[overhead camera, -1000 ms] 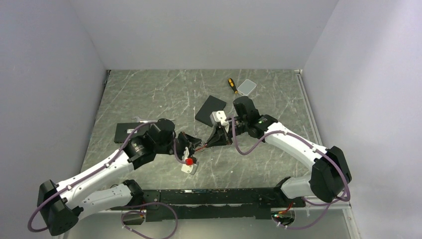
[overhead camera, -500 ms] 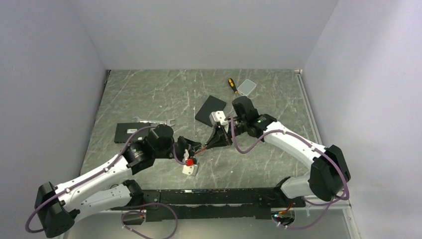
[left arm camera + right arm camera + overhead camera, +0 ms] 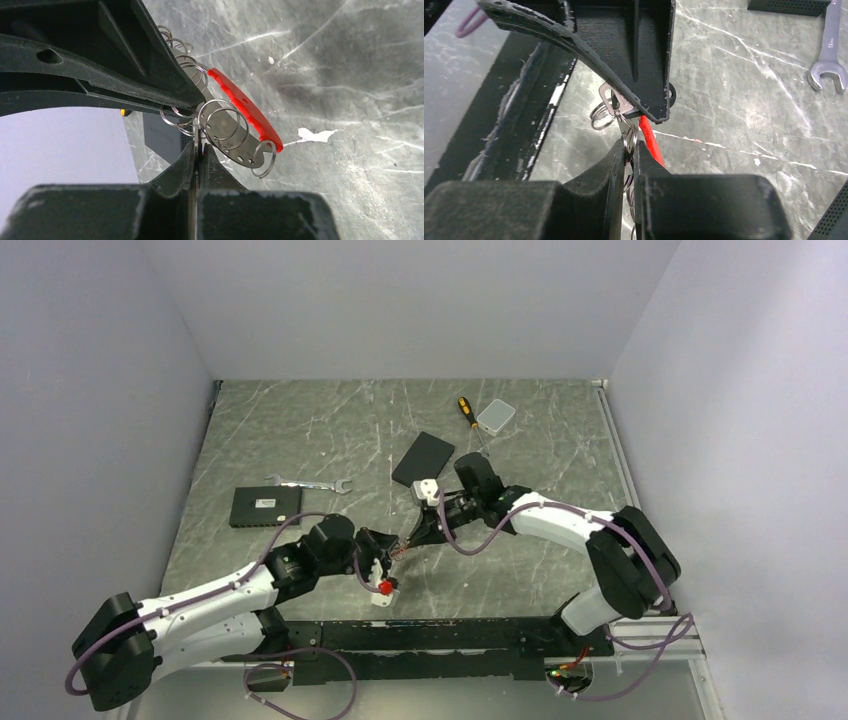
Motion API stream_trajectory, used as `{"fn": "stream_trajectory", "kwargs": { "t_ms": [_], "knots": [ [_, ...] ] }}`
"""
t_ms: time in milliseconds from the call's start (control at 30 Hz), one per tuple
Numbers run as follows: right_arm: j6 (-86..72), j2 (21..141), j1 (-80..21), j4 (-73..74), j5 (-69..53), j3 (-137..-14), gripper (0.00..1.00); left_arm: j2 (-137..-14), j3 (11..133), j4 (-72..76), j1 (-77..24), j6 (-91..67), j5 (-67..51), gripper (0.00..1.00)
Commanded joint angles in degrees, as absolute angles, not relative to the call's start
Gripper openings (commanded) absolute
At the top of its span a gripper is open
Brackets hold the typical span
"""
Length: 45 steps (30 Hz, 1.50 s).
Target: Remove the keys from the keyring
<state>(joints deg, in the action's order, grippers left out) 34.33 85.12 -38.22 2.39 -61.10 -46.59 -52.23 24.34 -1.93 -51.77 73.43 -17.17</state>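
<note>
Marble table (image 3: 300, 430), both arms meeting front-centre. Behind them, well apart: black box (image 3: 265, 507), dark flat pad (image 3: 423, 459), wrench (image 3: 310, 483), white box (image 3: 495, 416), screwdriver (image 3: 466, 410). The left gripper (image 3: 198, 150) is pressed together on a key on the keyring (image 3: 245, 112). The right gripper (image 3: 628, 147) pinches the keyring itself. The opposing finger hides part of the silvery key (image 3: 613, 102).

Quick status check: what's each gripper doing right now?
Left gripper: closed, pinching a key on the red and silvery wire-coil keyring.
Right gripper: closed, pinching the same keyring.
</note>
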Motion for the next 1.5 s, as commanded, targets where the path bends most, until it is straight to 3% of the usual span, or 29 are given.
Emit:
{"fn": "stream_trajectory", "kwargs": {
  "t_ms": [0,167,433,767,1100,1467],
  "knots": [
    [37.74,87.76,-36.88,-9.58,-50.65,-46.47,0.0,-52.25,21.39,-3.31,-52.37,75.78,-18.17,0.0],
    [45.46,88.79,-38.91,-5.89,-47.12,-42.8,0.0,-53.19,17.14,-0.67,-52.31,78.09,-20.52,0.0],
    [53.94,86.83,-39.25,4.81,-44.35,-39.82,0.19,-57.33,13.9,6.58,-52.41,77.98,-25.17,0.0],
    [57.87,87.77,-39.77,8.0,-42.25,-39.27,0.43,-66.32,17.0,8.47,-54.55,74.81,-29.55,0.0],
    [48.36,86.05,-36.55,11.94,-49.33,-43.44,0.43,-72.6,25.73,-2.38,-51.55,74.18,-28.98,0.0],
    [40.73,88.08,-34.01,7.8,-58.66,-45.16,0.37,-68.57,22.28,-4.97,-46.67,86.91,-32.29,0.0]
  ]
}}
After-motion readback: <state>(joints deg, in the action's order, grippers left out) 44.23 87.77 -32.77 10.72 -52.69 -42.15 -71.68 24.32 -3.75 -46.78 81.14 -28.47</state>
